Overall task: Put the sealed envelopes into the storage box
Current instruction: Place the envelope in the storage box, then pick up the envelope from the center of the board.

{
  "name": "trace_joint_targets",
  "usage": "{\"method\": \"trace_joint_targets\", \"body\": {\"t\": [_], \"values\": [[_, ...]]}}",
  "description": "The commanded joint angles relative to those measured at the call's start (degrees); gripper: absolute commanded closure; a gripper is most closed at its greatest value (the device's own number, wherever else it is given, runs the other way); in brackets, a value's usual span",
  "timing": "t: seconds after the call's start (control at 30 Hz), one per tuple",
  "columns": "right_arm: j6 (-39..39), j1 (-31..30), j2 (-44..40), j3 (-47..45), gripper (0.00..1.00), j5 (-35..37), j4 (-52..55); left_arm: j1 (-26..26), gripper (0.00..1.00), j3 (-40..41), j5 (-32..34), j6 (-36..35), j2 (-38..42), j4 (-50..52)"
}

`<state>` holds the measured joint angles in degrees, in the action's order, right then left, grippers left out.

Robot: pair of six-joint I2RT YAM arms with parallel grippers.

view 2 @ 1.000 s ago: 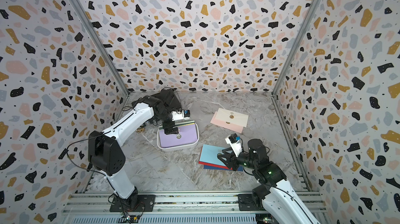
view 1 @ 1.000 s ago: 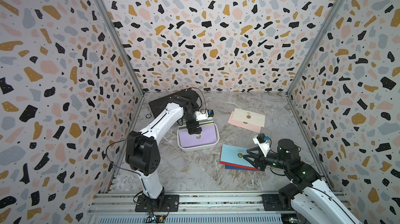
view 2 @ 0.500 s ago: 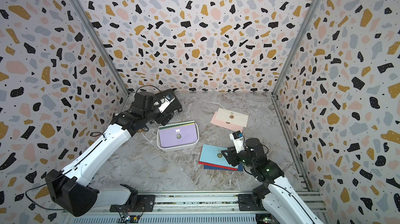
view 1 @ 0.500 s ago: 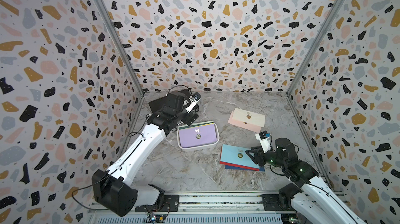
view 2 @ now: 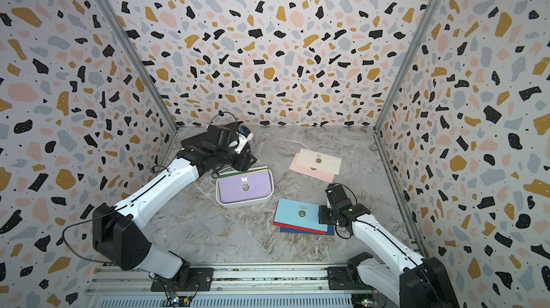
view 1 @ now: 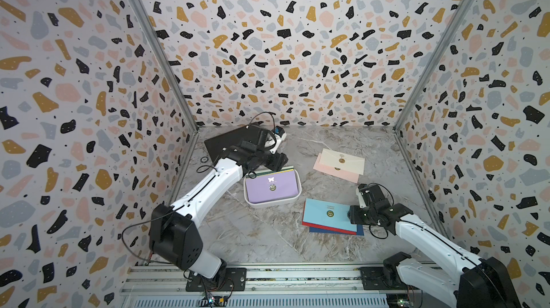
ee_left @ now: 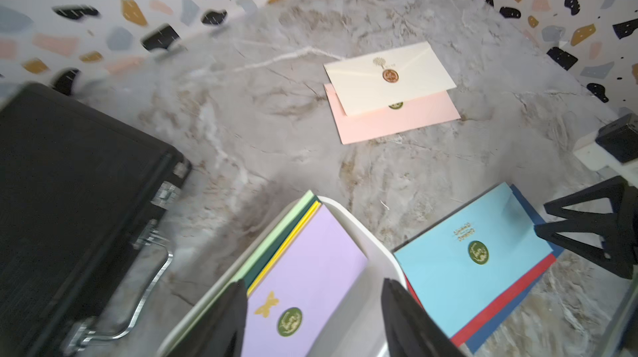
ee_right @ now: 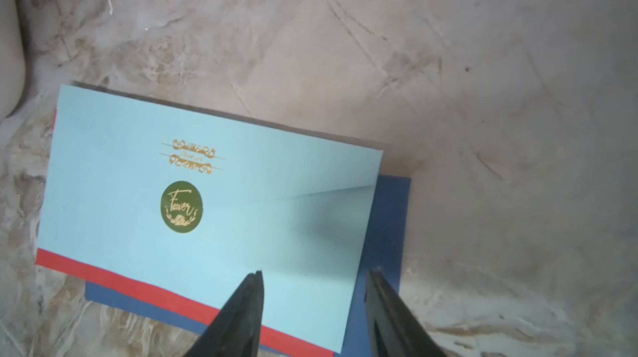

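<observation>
Lilac envelope dropped off, left arm (view 1: 208, 184) retreating (five envelopes remain outside).
The left jaws, apart and empty, have drawn back to the far rim of the glossy, round-cornered storage box (view 1: 272, 203) mid-tabletop, where the lilac envelope (view 1: 276, 192) now tops the stack. The right jaws stand open astride an edge of the matte light blue envelope (ee_right: 241, 234), atop the red envelope (ee_right: 103, 270) and navy envelope (ee_right: 386, 234) toward the front-right corner.

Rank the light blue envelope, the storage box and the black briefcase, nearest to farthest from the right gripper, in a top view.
1. light blue envelope: at the tips of the right gripper, topping the near stack.
2. storage box: mid-table, toward the left arm.
3. black briefcase: back corner, beyond the box.
</observation>
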<state>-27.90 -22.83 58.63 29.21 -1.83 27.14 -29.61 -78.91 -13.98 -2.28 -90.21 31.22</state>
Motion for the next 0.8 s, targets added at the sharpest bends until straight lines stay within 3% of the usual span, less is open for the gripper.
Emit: {"method": "trace_joint_targets", "body": {"t": [0.0,0.07,0.2,0.47,0.77], "values": [[-1.27,1.30,-0.63,0.50,0.47,1.40,1.38,-7.37,0.49,-0.27,-0.63,1.76,-3.78,6.30],[-1.17,2.05,-0.37,0.50,0.46,0.93,1.52,-11.03,0.58,0.49,-1.09,2.27,-7.10,6.63],[-1.02,3.18,-0.06,0.36,0.46,0.16,1.78,-15.71,0.66,0.96,0.33,3.89,-13.71,6.48],[-0.91,3.58,0.61,0.10,0.46,-1.69,0.98,-18.18,0.88,0.54,1.71,6.13,-20.67,5.97],[-1.54,3.67,2.57,-0.20,0.46,-2.64,0.20,-19.22,0.91,3.94,1.33,7.64,-22.09,3.52]]}}
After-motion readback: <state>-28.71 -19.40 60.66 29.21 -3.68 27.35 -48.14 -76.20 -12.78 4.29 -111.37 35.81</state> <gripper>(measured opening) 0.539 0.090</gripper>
